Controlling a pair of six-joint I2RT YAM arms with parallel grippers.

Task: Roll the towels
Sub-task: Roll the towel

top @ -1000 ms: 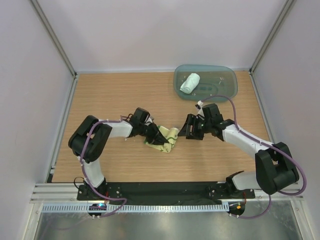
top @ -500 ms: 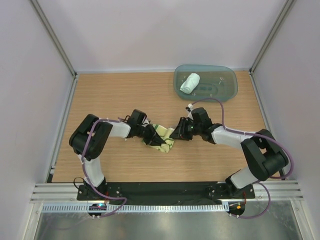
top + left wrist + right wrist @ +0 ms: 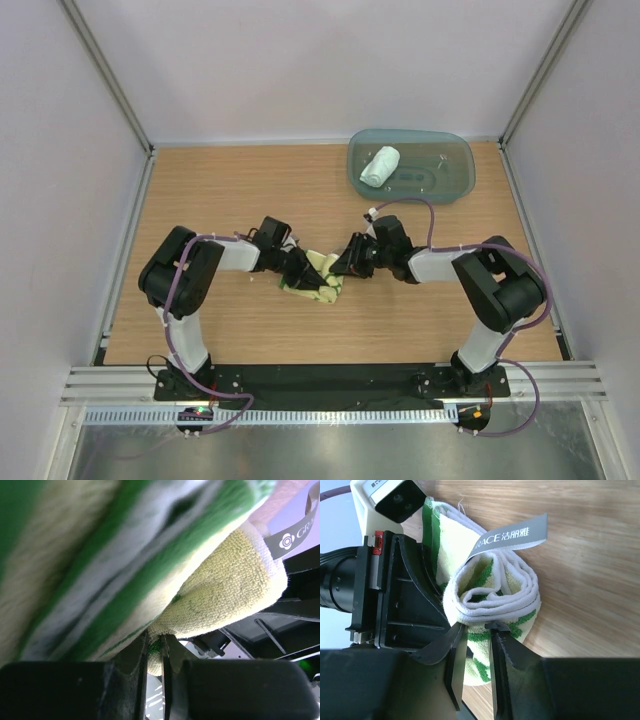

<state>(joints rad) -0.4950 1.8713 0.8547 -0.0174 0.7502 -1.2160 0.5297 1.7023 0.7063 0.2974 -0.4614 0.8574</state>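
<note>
The pale yellow towel (image 3: 320,276) with green drawings lies partly rolled mid-table between both grippers. My left gripper (image 3: 300,270) is shut on its edge; in the left wrist view a fold of the towel (image 3: 225,590) is pinched between the jaws of the left gripper (image 3: 155,647). My right gripper (image 3: 346,266) meets the towel from the right. In the right wrist view the right gripper (image 3: 476,630) is closed narrowly on the lower edge of the towel's rolled end (image 3: 495,595). The mint-white towel (image 3: 380,165) lies rolled in the teal tray (image 3: 450,165).
The tray stands at the back right by the wall. The towel's grey label (image 3: 512,535) sticks up from the roll. The left gripper's body (image 3: 385,580) sits close against the towel, opposite my right fingers.
My right gripper has moved left from beside the towel onto its rolled end. The left gripper has shifted slightly left, still holding the towel. The towel is more bunched.
</note>
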